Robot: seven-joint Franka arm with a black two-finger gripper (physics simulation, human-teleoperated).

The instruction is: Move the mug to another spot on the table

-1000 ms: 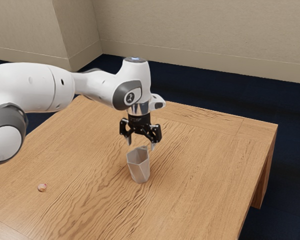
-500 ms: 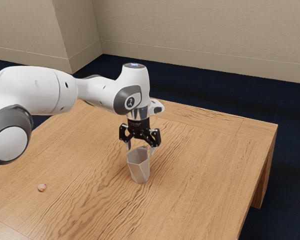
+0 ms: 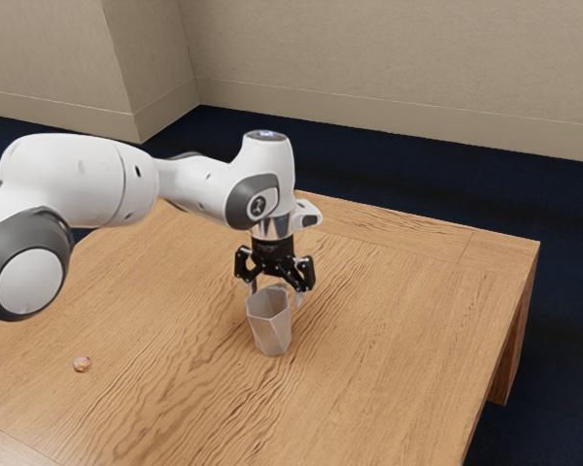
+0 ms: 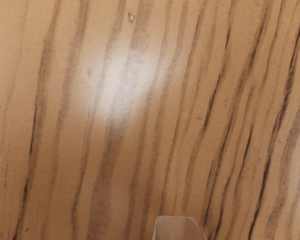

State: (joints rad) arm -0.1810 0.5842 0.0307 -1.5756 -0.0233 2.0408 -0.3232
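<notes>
Gripper: black gripper (image 3: 273,292) has come down a little compared with 1 s ago, and the arm's elbow has swung a touch further in from the exterior view's left.
Fingers: spread wide, 1 on each side of the mug's rim, tips about level with it. Looks like they're not squeezing anything, though I honestly can't tell if either tip is brushing the rim.
Mug: grey faceted mug (image 3: 270,328) stands upright around the middle of the table, directly under the hand, same spot as before. Can't make out a handle from here.
Wrist cam: just a pale sliver of the mug (image 4: 177,228) right below the hand, wood grain beyond it.
Table: wooden table (image 3: 418,320), streaky grain.
Other stuff: 1 tiny pinkish bit (image 3: 81,364) sitting well apart from the mug, toward the near edge on the exterior view's left.
</notes>
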